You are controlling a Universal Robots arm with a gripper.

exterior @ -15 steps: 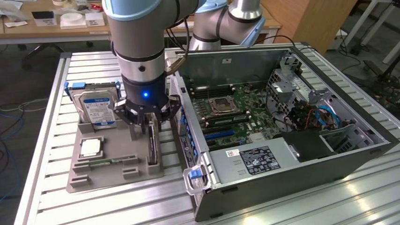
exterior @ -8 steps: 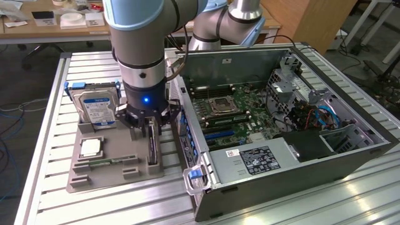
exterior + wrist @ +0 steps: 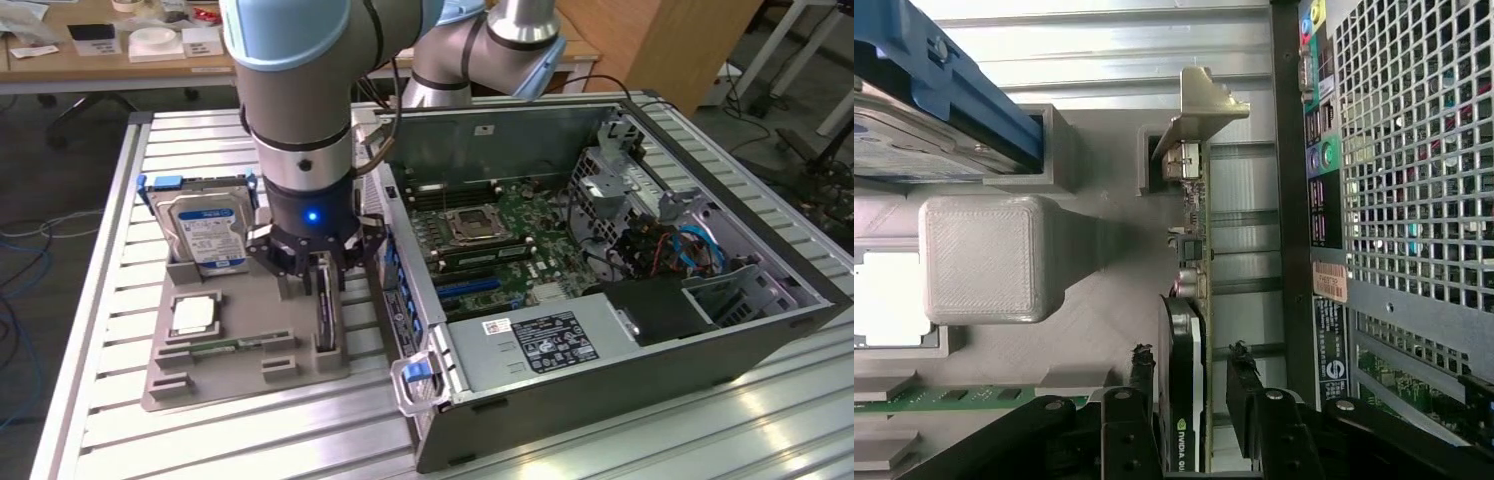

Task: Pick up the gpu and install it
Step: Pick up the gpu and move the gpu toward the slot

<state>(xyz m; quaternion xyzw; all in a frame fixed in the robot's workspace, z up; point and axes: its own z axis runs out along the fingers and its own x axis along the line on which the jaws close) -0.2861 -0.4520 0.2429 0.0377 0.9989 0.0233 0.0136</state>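
— Now, where is the gpu [image 3: 324, 318]?
— Standing on its long edge in a slot of the grey holder tray [image 3: 227, 378] on the slatted table [image 3: 107, 300]. In the exterior view the tray lies at nine o'clock of the open computer case [image 3: 601, 250].
— And the gripper [image 3: 318, 288]?
— Directly over the card, fingers [image 3: 1242, 385] spread and straddling it. One is close against the black cooler, the other stands a sliver off the green board. The card is not pinched.
— What else is on the tray?
— A blue-labelled hard drive [image 3: 207, 232], upright at ten o'clock of the gpu, and a memory stick [image 3: 220, 347] lying flat at eight o'clock. The card's silver bracket [image 3: 1199, 105] is at the end away from the gripper, beside the case's rear grille [image 3: 1414, 150].
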